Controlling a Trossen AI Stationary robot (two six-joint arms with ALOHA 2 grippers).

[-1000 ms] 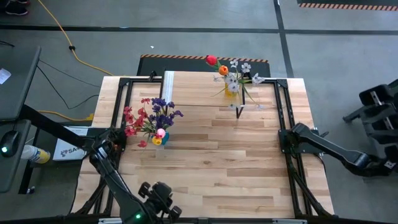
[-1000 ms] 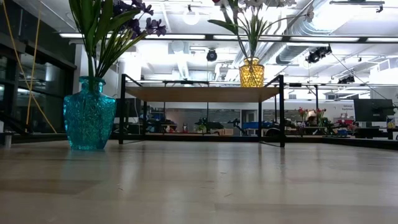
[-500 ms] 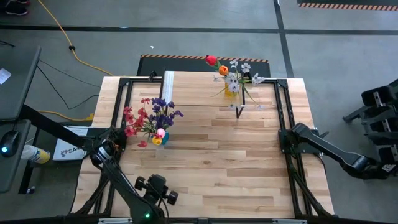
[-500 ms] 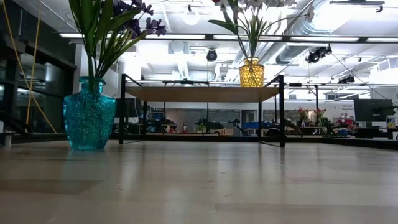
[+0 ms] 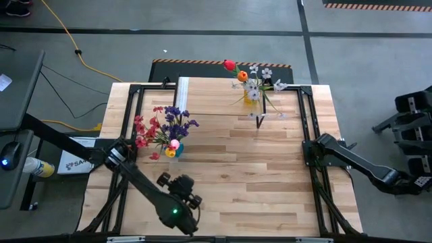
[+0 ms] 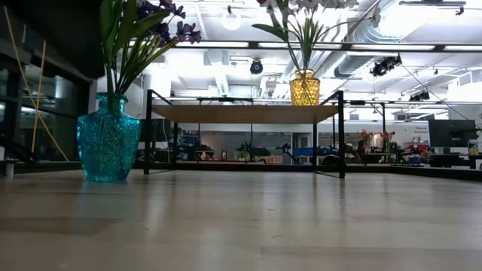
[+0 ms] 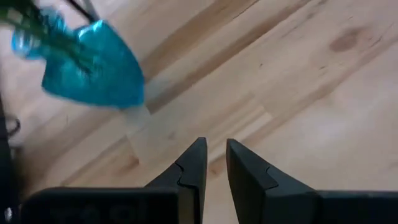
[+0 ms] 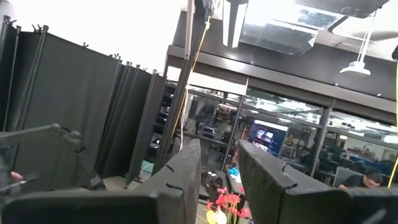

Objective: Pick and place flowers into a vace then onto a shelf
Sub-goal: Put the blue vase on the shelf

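Note:
A blue glass vase [image 5: 173,150] stands on the plank tabletop and holds purple, red and pink flowers [image 5: 162,128]. It also shows in the low view [image 6: 108,139] and in the left wrist view [image 7: 93,65]. A yellow vase [image 5: 251,96] with red, orange and white flowers [image 5: 253,77] stands on the shelf [image 5: 216,98], as the low view [image 6: 304,86] also shows. My left gripper [image 7: 216,149] hangs over the near left part of the table [image 5: 182,192], on the near side of the blue vase, shut to a narrow slit and empty. My right gripper [image 8: 219,149] waits off the table's right edge [image 5: 412,181], part open.
The shelf [image 6: 241,113] stands on thin black legs at the table's far side, with a white strip [image 5: 182,86] at its left end. Black frame rails [image 5: 307,128] run along the table's left and right sides. Bare planks [image 5: 256,175] lie between the vases and the near edge.
My left gripper has swung from the table's near edge toward the far edge and a little to the right, over the planks toward the blue vase. Its arm now darkens the low view's top left corner. The vases and flowers have stayed put.

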